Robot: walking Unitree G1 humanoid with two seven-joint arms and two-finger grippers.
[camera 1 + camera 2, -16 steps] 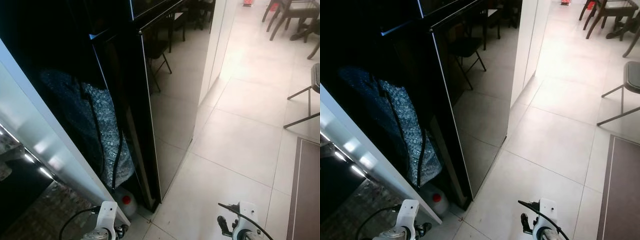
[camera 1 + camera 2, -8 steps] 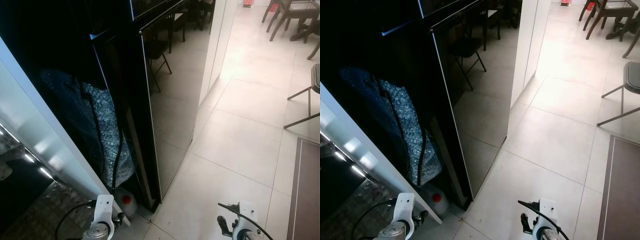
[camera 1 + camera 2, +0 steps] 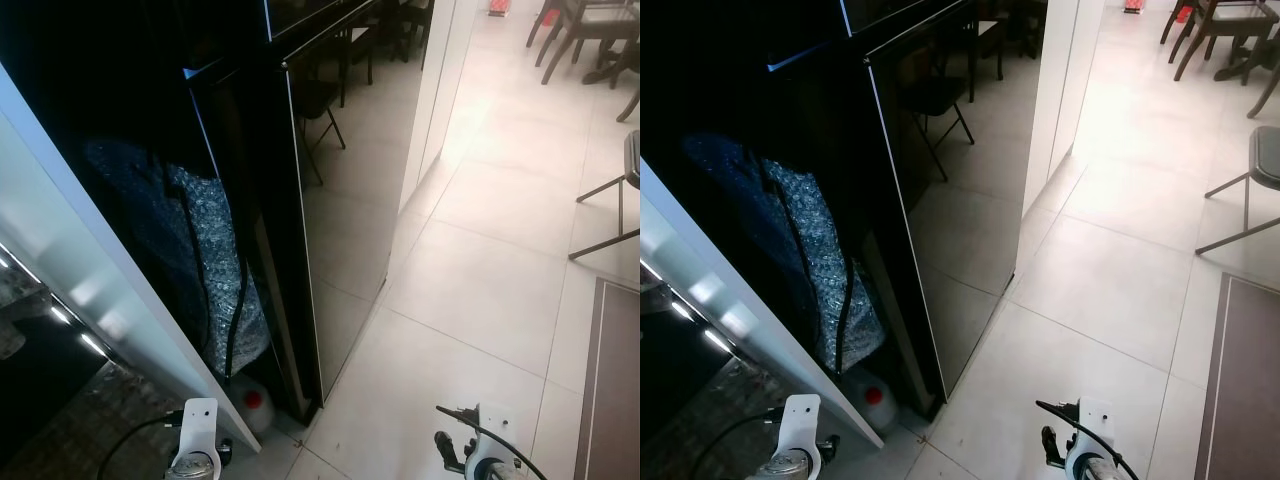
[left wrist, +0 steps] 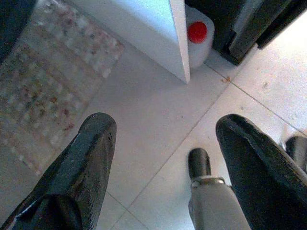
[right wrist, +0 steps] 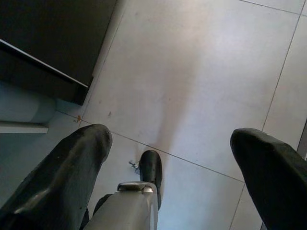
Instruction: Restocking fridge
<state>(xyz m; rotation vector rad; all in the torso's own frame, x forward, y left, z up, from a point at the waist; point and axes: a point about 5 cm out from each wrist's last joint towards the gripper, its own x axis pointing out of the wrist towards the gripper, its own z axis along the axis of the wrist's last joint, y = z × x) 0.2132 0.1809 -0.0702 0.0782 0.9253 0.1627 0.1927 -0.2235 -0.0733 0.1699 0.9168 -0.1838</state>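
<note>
Two tools hang low over the pale tiled floor (image 3: 470, 290), both released with fingers spread wide and grasping nothing: the left tool (image 4: 165, 163) near the foot of a white panel (image 4: 144, 33), the right tool (image 5: 177, 163) above bare tiles. Just ahead on the robot's left stands the tall black fridge (image 3: 340, 170), its glossy door shut and mirroring chairs. Beside it, bubble wrap (image 3: 215, 260) leans against its dark flank, and a white jug with a red cap (image 3: 253, 400) sits at its base. Chairs (image 3: 610, 200) stand farther off to the right.
</note>
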